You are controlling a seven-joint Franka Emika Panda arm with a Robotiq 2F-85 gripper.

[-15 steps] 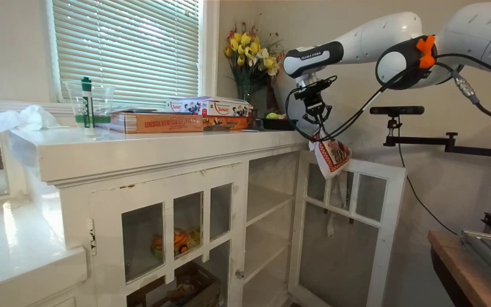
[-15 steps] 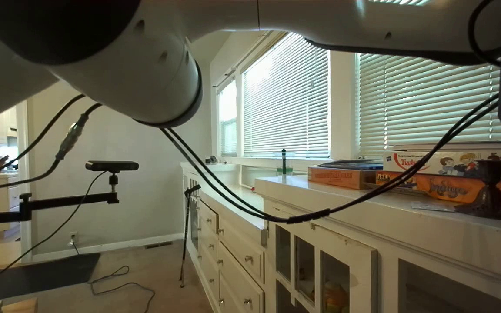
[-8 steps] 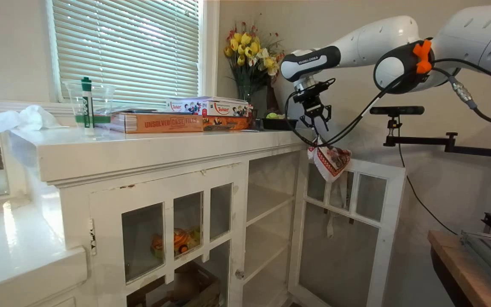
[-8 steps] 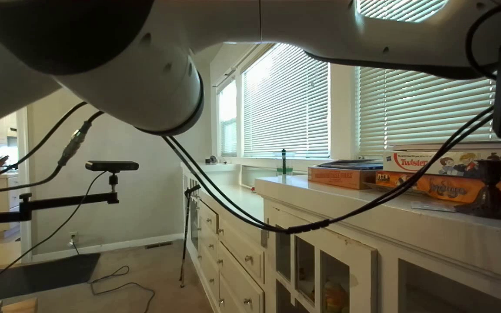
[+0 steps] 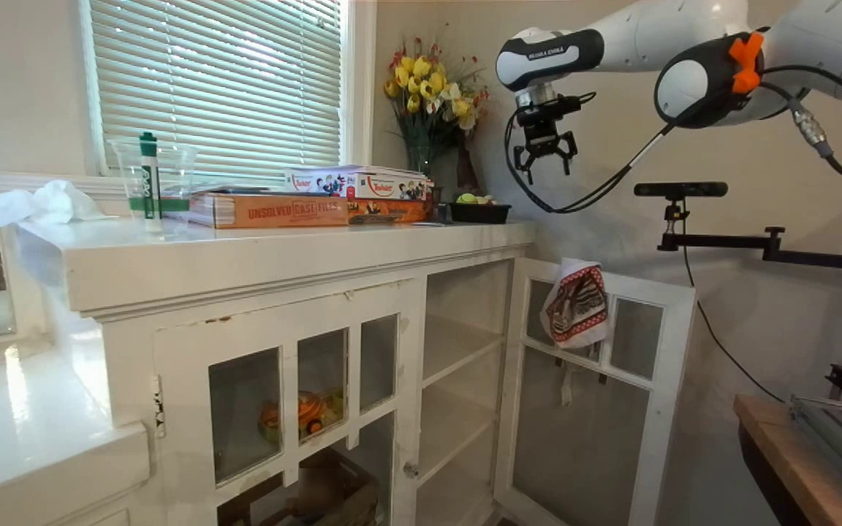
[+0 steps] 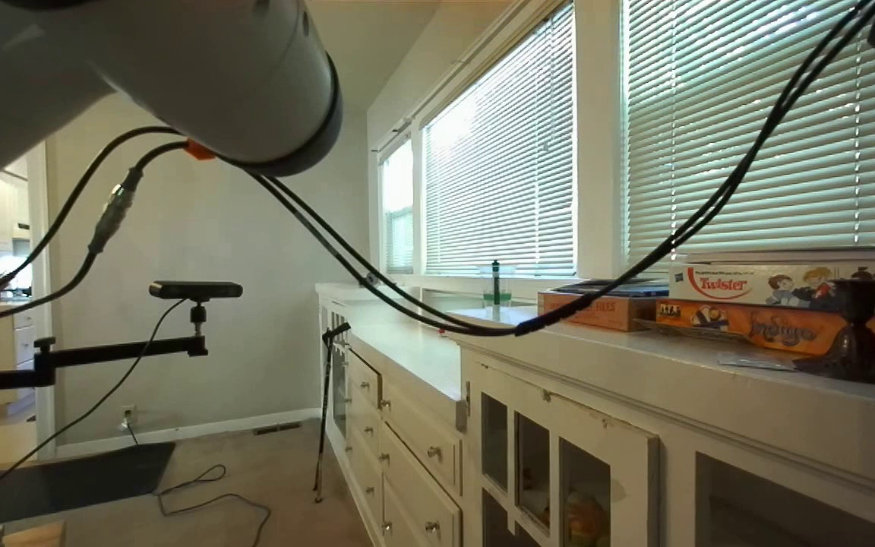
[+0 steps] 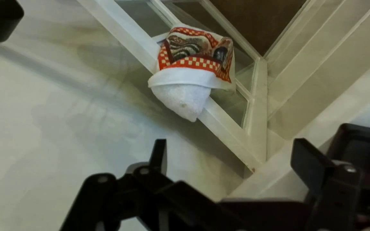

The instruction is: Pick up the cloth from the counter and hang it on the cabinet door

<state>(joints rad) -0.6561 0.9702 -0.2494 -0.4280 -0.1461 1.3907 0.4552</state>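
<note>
The cloth [image 5: 576, 307] hangs over the top rail of the cabinet door [image 5: 588, 427], soft and limp, its printed part falling in front of the upper panes and a plain white corner tipped over the rail's opposite side. The print shows a red-and-cream checked border around dark, wavy figures; the white corner looks fuzzy and tapers to a blunt point. The door is white-painted wood, with small glass panes between thin bars above one tall pane; the cloth covers part of the small ones. Above the door the jaws stand spread wide, well apart from the cloth.

The surface [image 5: 304, 252], glossy white with a thick moulded edge, ends just above the door's inner corner. On it, nearest the door, sits a black tray [image 5: 479, 213]; farther from the door lie flat cardboard boxes [image 5: 282, 212], then a clear cup [image 5: 180, 162] and an upright green marker [image 5: 149, 172]. Yellow flowers [image 5: 421, 80] rise above the door's level, behind the boxes. Black cables [image 6: 555, 315] from the arm [image 5: 655, 44] loop above the door and, in an exterior view, cross in front of the surface.
</note>
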